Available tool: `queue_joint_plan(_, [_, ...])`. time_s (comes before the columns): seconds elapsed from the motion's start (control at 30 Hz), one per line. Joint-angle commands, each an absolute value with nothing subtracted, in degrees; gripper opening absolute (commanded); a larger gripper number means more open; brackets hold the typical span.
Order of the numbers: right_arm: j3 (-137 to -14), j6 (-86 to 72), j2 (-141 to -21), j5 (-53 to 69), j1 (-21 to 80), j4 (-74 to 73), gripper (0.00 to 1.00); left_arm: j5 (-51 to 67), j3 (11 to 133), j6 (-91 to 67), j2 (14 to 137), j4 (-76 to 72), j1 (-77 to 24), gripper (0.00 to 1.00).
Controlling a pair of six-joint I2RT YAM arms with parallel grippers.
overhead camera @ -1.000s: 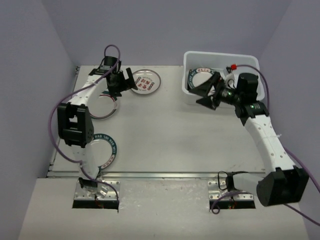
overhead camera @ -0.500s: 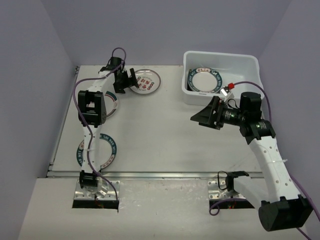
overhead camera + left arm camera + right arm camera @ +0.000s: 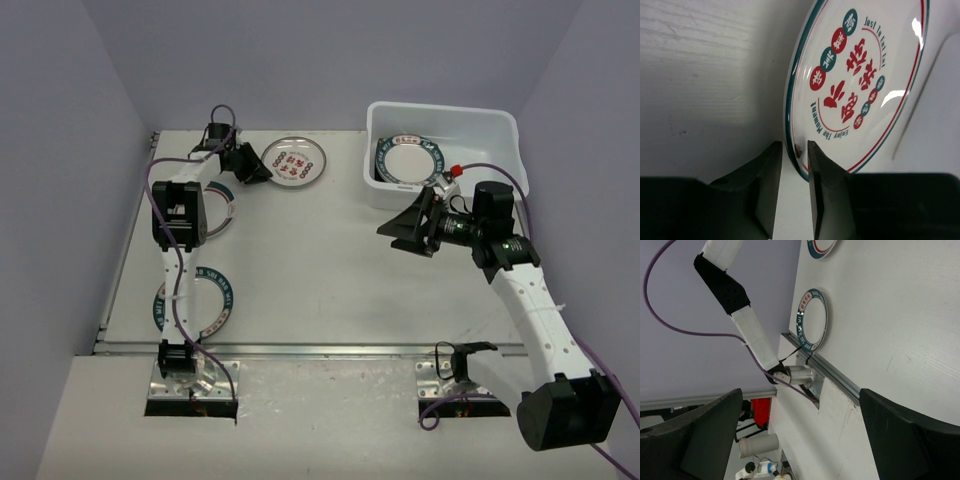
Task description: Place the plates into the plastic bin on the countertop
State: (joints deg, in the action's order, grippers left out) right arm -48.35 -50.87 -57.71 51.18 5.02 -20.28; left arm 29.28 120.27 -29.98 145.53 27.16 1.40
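The red-patterned plate (image 3: 295, 163) (image 3: 860, 75) lies at the far middle of the countertop (image 3: 320, 270). My left gripper (image 3: 250, 165) (image 3: 795, 147) is shut on its near-left rim, one finger over the inside and one outside. A teal-rimmed plate (image 3: 218, 205) lies half under the left arm, and another (image 3: 200, 300) (image 3: 812, 320) lies near the front rail. A third teal-rimmed plate (image 3: 408, 160) rests inside the plastic bin (image 3: 500, 130) at the far right. My right gripper (image 3: 410, 225) (image 3: 800, 395) hangs open and empty above the countertop, in front of the bin.
A metal rail (image 3: 320, 350) (image 3: 840, 382) runs along the countertop's near edge. The left arm (image 3: 178, 220) stretches from its base up the left side. Purple walls close in the left, back and right.
My left gripper has reached the red-patterned plate and narrowed from wide open onto its rim. My right gripper has drawn back out of the bin toward the countertop's middle, leaving a teal-rimmed plate inside.
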Motion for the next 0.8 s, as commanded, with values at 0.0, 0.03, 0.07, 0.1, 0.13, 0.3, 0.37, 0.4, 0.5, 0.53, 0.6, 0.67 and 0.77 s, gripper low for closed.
queue_joint_plan(0.0, [-47.5,-54.7,-57.0,53.4,5.3,-13.4,0.99,28.0,116.5,-38.1,148.5,23.8,3.2,0.22])
queue_joint_plan(0.03, [-48.1,-54.3,-57.1,53.2,5.3,-13.7,0.99,27.9,116.6,-39.4,148.7,23.2,3.3,0.18])
queue_joint_plan(0.07, [-48.8,-53.8,-57.2,52.9,5.3,-14.1,0.99,27.9,116.8,-40.7,148.9,22.5,3.2,0.15])
queue_joint_plan(0.1, [-49.3,-53.4,-57.4,52.6,5.3,-14.8,0.99,28.2,116.7,-41.6,148.9,21.6,3.2,0.14])
queue_joint_plan(0.13, [-49.8,-53.0,-57.6,52.3,5.3,-15.5,0.99,28.4,116.7,-42.5,148.9,20.8,3.2,0.14])
queue_joint_plan(0.3, [-50.1,-53.1,-57.6,52.0,5.3,-15.4,0.99,31.0,116.6,-46.5,148.6,15.8,3.2,0.23])
queue_joint_plan(0.37, [-49.8,-53.5,-57.6,52.0,5.3,-15.0,0.99,32.4,116.7,-47.9,148.6,13.1,3.2,0.32])
queue_joint_plan(0.4, [-49.6,-53.9,-57.6,52.0,5.3,-14.6,0.99,33.5,117.0,-49.0,148.9,12.2,3.2,0.38])
queue_joint_plan(0.5, [-49.0,-54.2,-57.4,51.9,5.3,-14.1,0.99,35.1,117.6,-50.6,149.6,10.2,3.0,0.39])
queue_joint_plan(0.53, [-48.9,-54.4,-57.3,51.9,5.3,-13.9,0.99,35.8,117.7,-50.9,149.9,9.9,2.8,0.32])
queue_joint_plan(0.6, [-48.5,-55.0,-57.3,51.9,5.3,-13.2,0.99,37.6,118.0,-51.4,150.7,8.8,2.1,0.12])
queue_joint_plan(0.67, [-48.2,-55.1,-57.5,52.0,5.3,-12.7,0.99,38.1,117.6,-51.5,150.7,8.2,1.5,0.0])
queue_joint_plan(0.77, [-46.6,-56.0,-58.0,53.3,5.3,-9.7,0.99,38.2,112.9,-50.6,148.1,6.6,1.0,0.0])
